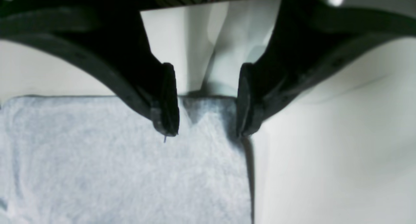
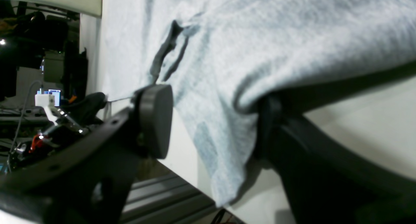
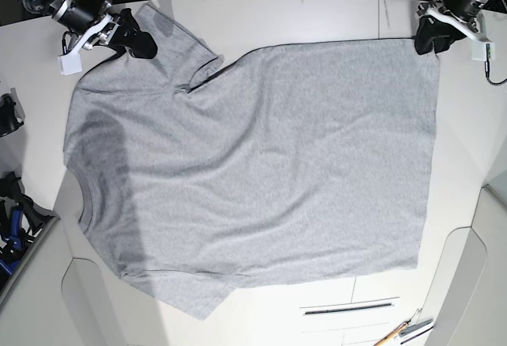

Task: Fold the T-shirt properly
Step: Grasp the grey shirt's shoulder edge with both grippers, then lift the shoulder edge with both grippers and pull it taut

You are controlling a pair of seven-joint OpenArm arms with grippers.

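T-shirt [image 3: 261, 172] lies spread flat, plain grey side up, on the white table [image 3: 317, 17]. Neck toward the base view's left edge, hem along its right. One sleeve reaches the far left corner, the other the near edge.

My left gripper [image 1: 208, 100] sits at the far hem corner [image 3: 428, 45]. Jaws apart, one finger [image 1: 169, 100] over the cloth, the other [image 1: 245, 100] at the cloth's side edge. A small peaked fold of fabric rises between them. Cannot tell if the tips touch the cloth.

My right gripper [image 2: 214, 120] is at the far sleeve [image 3: 162, 33]. Jaws apart. Round pad [image 2: 156, 120] stands clear on one side; fabric drapes over the opposite finger [image 2: 269, 130], sleeve edge hanging loose in the gap.

Tools [image 3: 404, 332] lie at the near edge, apart from the shirt.
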